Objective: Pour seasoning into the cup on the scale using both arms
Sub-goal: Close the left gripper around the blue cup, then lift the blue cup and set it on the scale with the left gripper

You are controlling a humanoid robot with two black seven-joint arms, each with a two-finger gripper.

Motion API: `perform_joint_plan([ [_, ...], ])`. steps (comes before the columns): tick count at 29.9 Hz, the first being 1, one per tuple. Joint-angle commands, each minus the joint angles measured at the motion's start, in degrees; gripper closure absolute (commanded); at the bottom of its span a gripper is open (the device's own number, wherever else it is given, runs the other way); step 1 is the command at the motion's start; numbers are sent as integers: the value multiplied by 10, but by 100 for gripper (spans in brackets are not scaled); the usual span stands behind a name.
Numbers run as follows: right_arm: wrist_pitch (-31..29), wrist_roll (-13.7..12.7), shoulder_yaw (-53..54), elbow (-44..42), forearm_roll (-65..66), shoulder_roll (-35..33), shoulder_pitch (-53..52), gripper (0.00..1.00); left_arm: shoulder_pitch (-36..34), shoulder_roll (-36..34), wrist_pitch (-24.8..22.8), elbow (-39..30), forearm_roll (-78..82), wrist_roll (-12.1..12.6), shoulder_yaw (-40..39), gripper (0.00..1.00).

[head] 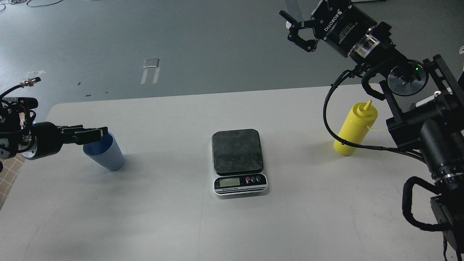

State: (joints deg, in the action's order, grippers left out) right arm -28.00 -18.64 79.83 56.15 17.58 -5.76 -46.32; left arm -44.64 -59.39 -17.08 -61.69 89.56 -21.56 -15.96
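The light blue ribbed cup (pixel 108 157) stands upright on the white table (pixel 181 224) at the left. My left gripper (pixel 98 134) reaches in from the left at the cup's rim, its fingertips overlapping the far rim; its fingers look parted and hold nothing. The scale (pixel 237 150) sits in the middle of the table, its dark platform bare and its display facing me. The yellow seasoning bottle (pixel 353 130) stands upright at the right, its nozzle uncapped and the cap hanging on its tether. My right gripper (pixel 293 28) is open and empty, high above and beyond the table.
The right arm's black links and a looped cable (pixel 328 123) pass close beside and in front of the yellow bottle. A checked cloth (pixel 7 174) shows past the table's left edge. Grey floor lies beyond the table's far edge.
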Motion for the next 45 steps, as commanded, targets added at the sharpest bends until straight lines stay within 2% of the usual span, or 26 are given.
perform_joint_plan([
  [1, 0, 0, 0, -1, 0, 1, 0, 0, 16, 0, 12, 12, 1, -2, 7, 11],
  [8, 0, 0, 0, -1, 0, 1, 0, 0, 39, 4, 30, 26, 0, -2, 7, 12],
  [11, 0, 0, 0, -1, 0, 1, 0, 0, 39, 14, 31, 30, 0, -2, 8, 17],
  [17, 0, 0, 0, -1, 0, 0, 1, 0, 39, 16, 30, 35, -3, -3, 6, 40],
  [19, 0, 0, 0, 0, 0, 0, 2, 0, 39, 16, 29, 36, -4, -2, 7, 53],
  [21, 0, 0, 0, 0, 0, 0, 4, 0, 39, 16, 27, 36, -4, -2, 8, 76],
  [22, 0, 0, 0, 0, 0, 0, 4, 0, 39, 16, 27, 36, -4, -2, 8, 82],
  [23, 0, 0, 0, -1, 0, 0, 4, 0, 39, 16, 22, 37, -4, -2, 8, 100],
  [34, 0, 0, 1, 5, 0, 0, 9, 0, 22, 22, -22, 42, -7, 7, -3, 100],
  [39, 0, 0, 1, 4, 0, 1, 9, 0, -43, 22, -54, 40, -32, 0, -5, 100],
  [45, 0, 0, 1, 5, 0, 1, 9, 0, -163, 34, -109, 14, -33, -2, -6, 100],
])
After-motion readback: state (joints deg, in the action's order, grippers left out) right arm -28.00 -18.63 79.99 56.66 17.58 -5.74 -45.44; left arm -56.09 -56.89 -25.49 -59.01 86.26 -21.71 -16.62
